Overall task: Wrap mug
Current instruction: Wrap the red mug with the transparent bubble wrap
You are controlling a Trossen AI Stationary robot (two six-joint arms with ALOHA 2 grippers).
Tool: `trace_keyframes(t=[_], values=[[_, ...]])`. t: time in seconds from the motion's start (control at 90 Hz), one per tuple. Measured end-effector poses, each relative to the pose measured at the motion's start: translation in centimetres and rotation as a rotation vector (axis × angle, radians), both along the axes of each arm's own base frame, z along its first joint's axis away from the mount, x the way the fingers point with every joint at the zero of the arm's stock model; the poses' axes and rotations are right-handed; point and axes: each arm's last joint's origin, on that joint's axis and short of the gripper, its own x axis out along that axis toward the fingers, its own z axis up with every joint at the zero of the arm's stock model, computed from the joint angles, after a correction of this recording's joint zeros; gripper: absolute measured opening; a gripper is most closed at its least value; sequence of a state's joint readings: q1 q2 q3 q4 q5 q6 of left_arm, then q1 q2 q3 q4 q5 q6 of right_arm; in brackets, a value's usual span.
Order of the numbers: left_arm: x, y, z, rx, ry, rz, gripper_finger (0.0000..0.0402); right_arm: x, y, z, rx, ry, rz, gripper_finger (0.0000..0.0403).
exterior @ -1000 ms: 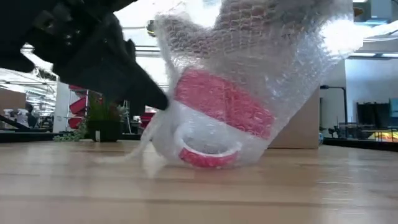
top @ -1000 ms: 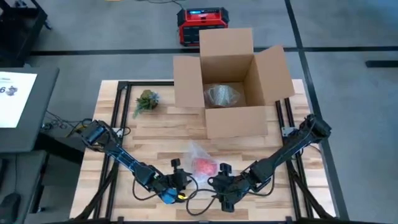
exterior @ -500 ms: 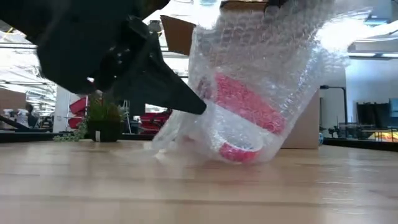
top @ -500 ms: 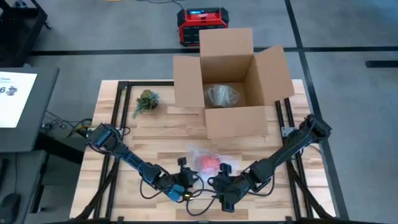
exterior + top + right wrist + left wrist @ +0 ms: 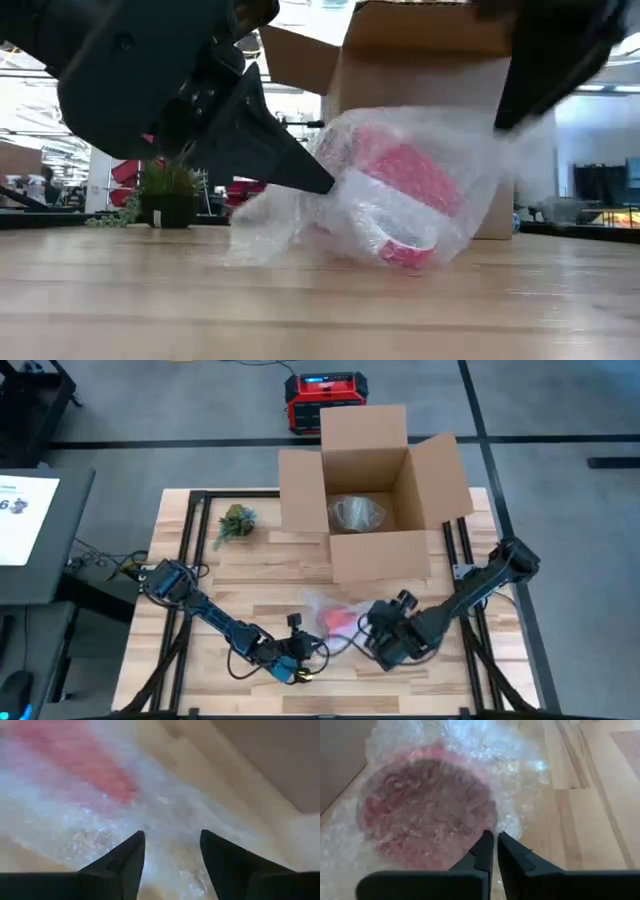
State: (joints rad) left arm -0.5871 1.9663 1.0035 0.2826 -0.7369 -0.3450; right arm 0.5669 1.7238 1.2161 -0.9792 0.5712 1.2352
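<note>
A red mug (image 5: 338, 620) lies on its side on the table, covered in clear bubble wrap (image 5: 322, 605); in the low view the mug (image 5: 400, 190) shows through the bubble wrap (image 5: 290, 225). My left gripper (image 5: 312, 645) is at the wrap's near-left side, shut on it. My right gripper (image 5: 378, 628) hovers open at the wrap's right side, its fingers (image 5: 127, 857) standing over loose wrap (image 5: 165, 815); whether they touch it does not show. My left gripper pinches the bubble wrap (image 5: 501, 822) right beside the mug's round end (image 5: 425, 815), between its two fingertips. The fingers come slanting down from the table's near left. How many layers they have does not show. The wrapped mug rests on the table.
An open cardboard box (image 5: 375, 490) stands at the far middle of the table with a wrapped item (image 5: 355, 512) inside. A small green plant (image 5: 235, 520) sits at the far left. Bare wood lies along the near edge and to the left.
My right gripper, which held the wrap's upper edge high, has let go and moved toward the table's right and far side. The wrap has fallen over the mug. The mug has slid a little to the right and tipped lower. My left gripper followed to the right.
</note>
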Motion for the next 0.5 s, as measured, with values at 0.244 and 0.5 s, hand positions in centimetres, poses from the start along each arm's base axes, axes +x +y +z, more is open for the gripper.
trace_keyframes(t=[0.244, 0.5], values=[[0.7, 0.7, -0.7, -0.040, 0.010, 0.003, 0.0007, 1.9, -2.4, -3.8, 0.157, -0.106, 0.090, 0.0158], [1.9, 0.7, -2.4, -0.041, 0.011, -0.025, 0.0048, 2.7, -2.8, -4.7, 0.277, -0.199, 0.138, 0.0155]])
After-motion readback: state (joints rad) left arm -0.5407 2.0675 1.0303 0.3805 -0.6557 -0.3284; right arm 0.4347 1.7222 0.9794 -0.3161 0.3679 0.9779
